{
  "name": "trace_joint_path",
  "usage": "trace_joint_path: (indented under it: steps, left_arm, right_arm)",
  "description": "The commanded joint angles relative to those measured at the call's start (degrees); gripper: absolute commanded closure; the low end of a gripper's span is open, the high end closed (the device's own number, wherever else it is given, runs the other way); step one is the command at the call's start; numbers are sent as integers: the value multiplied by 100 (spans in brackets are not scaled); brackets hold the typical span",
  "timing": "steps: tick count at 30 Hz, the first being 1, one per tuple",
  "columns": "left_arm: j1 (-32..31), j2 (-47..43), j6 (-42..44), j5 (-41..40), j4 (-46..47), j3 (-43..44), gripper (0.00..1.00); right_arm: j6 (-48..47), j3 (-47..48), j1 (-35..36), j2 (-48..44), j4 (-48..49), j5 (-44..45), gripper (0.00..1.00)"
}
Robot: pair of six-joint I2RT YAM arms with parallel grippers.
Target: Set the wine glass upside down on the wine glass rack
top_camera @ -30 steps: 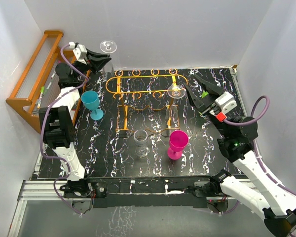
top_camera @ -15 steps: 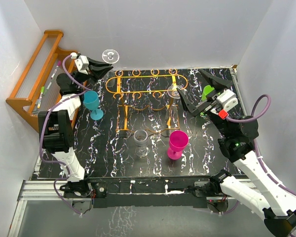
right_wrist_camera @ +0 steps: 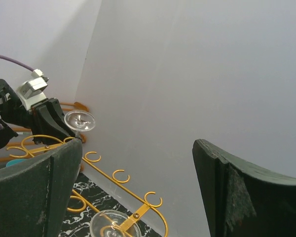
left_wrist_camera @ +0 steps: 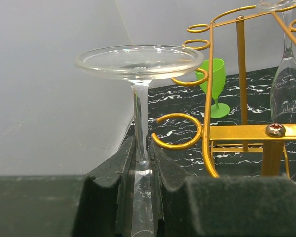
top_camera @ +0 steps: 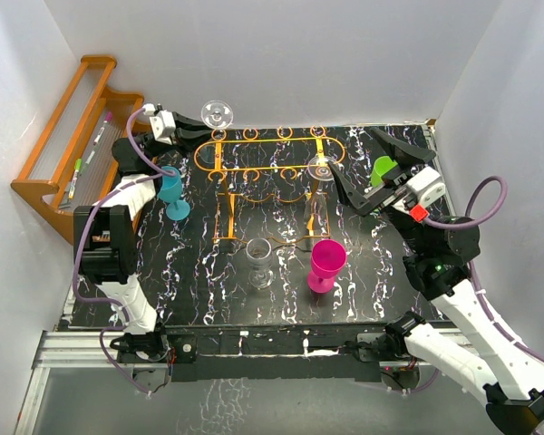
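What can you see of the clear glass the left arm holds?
The wine glass is clear, with a flat round foot and thin stem. It is held upside down, foot uppermost, bowl hidden below. The left gripper pinches its stem. It hangs beside an end loop of the orange wire rack, not yet in a slot.

White-and-black left arm [top_camera: 118, 204] and right arm [top_camera: 471, 313]
Purple cables [top_camera: 490, 195] are trailing; a red patch [top_camera: 419, 214] is showing by the right end effector [top_camera: 356, 154].
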Motion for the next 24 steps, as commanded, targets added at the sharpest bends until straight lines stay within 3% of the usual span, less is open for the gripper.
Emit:
trace_joint_path:
  steps: [1, 24]
  left_arm:
    - [-18, -278, 142, 115, 336, 6, 100]
    - [-28, -209, 97, 320, 1710, -668, 100]
  right_arm:
    - [153, 91, 33, -116, 361, 12, 2]
    - [395, 205, 35, 211, 405, -94, 2]
